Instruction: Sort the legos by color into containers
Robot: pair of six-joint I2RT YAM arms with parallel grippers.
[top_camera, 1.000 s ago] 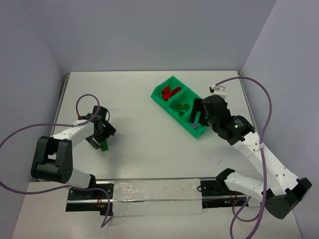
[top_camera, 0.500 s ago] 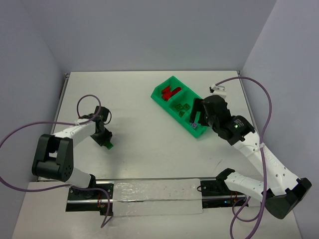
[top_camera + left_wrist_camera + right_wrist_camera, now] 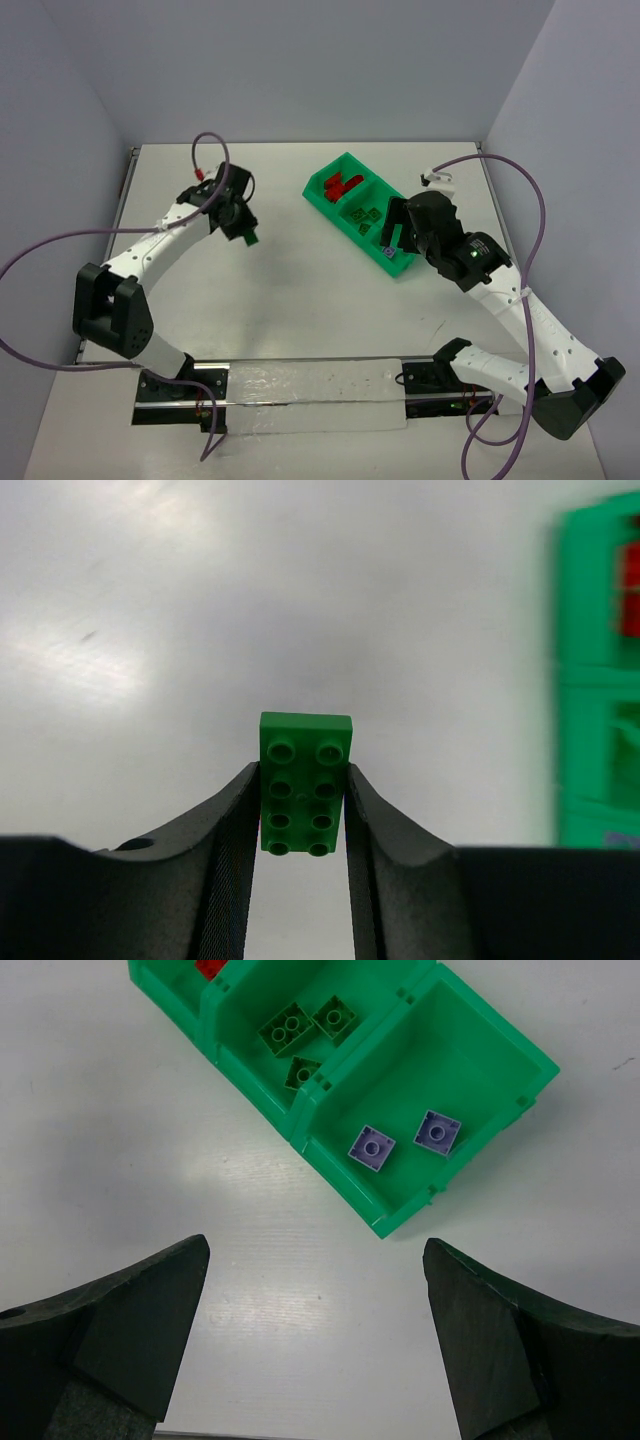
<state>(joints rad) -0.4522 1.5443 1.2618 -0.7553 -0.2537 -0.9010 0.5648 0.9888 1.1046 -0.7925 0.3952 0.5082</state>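
While the left gripper [image 3: 300, 805] pinches a green two-by-four brick [image 3: 305, 770] by its long sides between two black fingers [image 3: 235, 820], studs turned toward the wrist camera, the brick is held over the white table [image 3: 300, 290], well to the left of the green tray [image 3: 455, 1055]. The right gripper [image 3: 315, 1260] stands wide apart and holds nothing, poised over the table just beside the tray's end compartment [image 3: 470, 1080]. In it lie two light purple bricks [image 3: 371, 1147], apart from each other, hollow undersides up. The middle compartment [image 3: 365, 985] has three green bricks [image 3: 290, 1028]; red pieces [image 3: 345, 185] fill the far one.
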